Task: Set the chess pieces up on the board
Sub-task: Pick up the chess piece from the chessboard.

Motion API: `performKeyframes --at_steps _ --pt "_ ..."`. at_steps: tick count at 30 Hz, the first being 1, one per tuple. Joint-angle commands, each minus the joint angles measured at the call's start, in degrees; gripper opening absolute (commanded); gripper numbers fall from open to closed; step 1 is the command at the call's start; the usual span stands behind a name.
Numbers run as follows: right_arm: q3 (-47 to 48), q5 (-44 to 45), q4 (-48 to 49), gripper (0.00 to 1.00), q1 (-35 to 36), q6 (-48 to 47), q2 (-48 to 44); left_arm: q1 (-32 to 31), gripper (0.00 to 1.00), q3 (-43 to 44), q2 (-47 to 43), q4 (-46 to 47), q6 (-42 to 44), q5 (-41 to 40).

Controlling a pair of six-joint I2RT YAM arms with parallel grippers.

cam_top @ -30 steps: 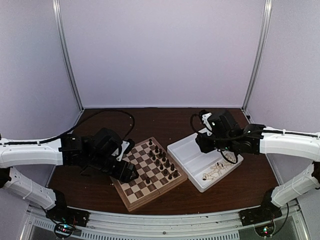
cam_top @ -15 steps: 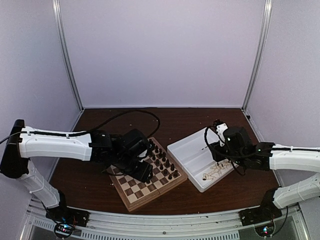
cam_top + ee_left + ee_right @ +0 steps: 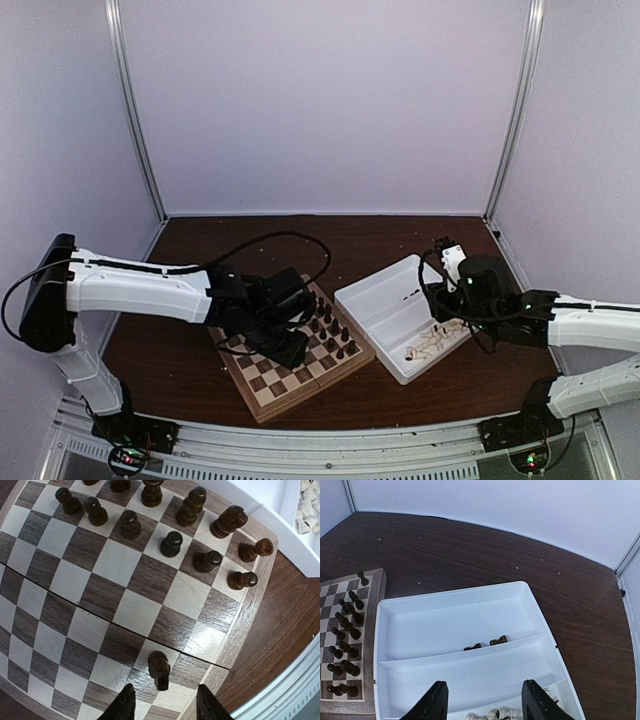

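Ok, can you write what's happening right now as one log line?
left gripper: open, at lone dark piece on board | right gripper: open, empty, over white tray

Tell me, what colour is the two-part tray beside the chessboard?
Plain white all over. The tray shows best in the right wrist view.

**Tan and brown checks, white tray, dark table**

The chessboard (image 3: 150, 580) is checked in light tan and dark brown inside a pale wood border. The dark chessmen (image 3: 171, 543) on it are deep brown to black. The tray (image 3: 455, 625) is plain white. It holds cream chessmen (image 3: 501, 713) in one compartment and a few dark brown ones in the other. The table (image 3: 470, 550) is reddish-brown wood grain with pale flecks. The left arm (image 3: 140, 288) and right arm (image 3: 600, 325) are white with black joints.
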Motion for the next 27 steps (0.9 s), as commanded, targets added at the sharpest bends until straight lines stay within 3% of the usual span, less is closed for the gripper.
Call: performKeyframes --at_steps 1,11,16,23,27 --pt "-0.38 0.84 1.25 0.53 -0.51 -0.55 -0.53 -0.38 0.4 2.1 1.65 -0.23 0.13 -0.26" --pt "-0.88 0.14 1.48 0.53 -0.51 -0.45 -0.28 -0.38 0.28 2.84 3.58 -0.86 0.76 -0.05" --pt "-1.14 -0.13 1.39 0.54 -0.57 -0.04 -0.53 -0.37 0.08 4.01 4.01 -3.48 0.48 -2.7" --pt "-2.01 0.32 1.47 0.54 -0.6 -0.26 -0.84 0.32 0.05 6.53 1.17 -6.46 2.5 -7.37" --pt "-2.54 0.45 1.81 0.53 -0.69 -0.28 -1.18 4.61 0.05 8.73 -0.08 -7.02 5.78 -6.95"
